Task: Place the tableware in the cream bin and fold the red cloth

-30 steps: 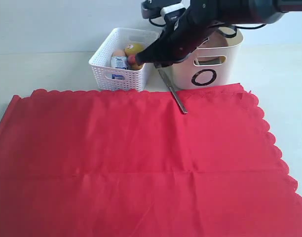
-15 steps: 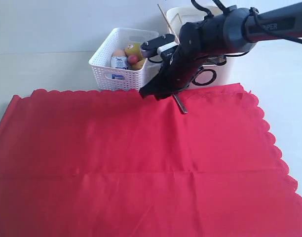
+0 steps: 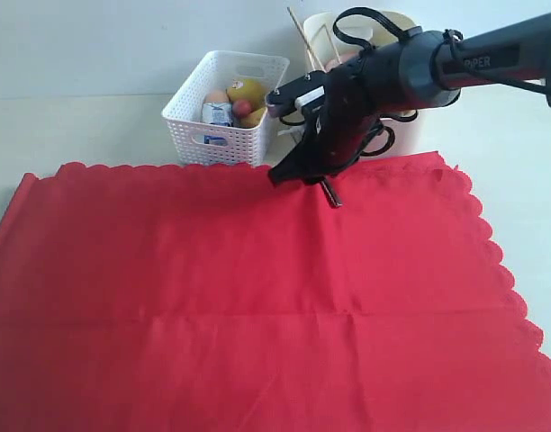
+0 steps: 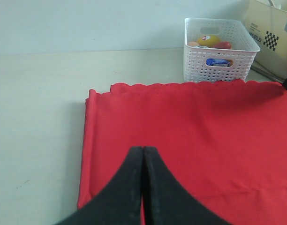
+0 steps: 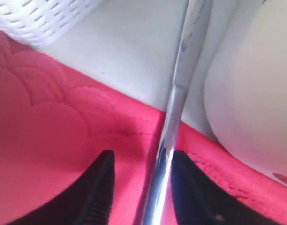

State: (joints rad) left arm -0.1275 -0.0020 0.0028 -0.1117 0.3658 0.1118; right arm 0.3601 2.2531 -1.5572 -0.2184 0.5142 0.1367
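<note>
The red cloth (image 3: pixel 257 297) lies spread flat over most of the table. A steel knife (image 3: pixel 330 194) rests across its far edge, in front of the cream bin (image 3: pixel 409 135). My right gripper (image 3: pixel 299 173) is low over the knife, open, its two fingers either side of the blade (image 5: pixel 174 117); the blade lies close to one finger (image 5: pixel 190 187). Chopsticks (image 3: pixel 300 29) stick up out of the bin. My left gripper (image 4: pixel 142 150) is shut on nothing above the left part of the cloth (image 4: pixel 190 131). Bowl, cup, spoon and plate are out of sight.
A white lattice basket (image 3: pixel 212 135) with an egg, lemon and milk carton stands left of the cream bin, just behind the cloth's far edge. Bare pale table (image 3: pixel 68 126) lies to its left and beyond the cloth's right edge.
My right arm has come down from above the bins to the cloth's far edge and now straddles the knife. The knife and cloth have not moved.
</note>
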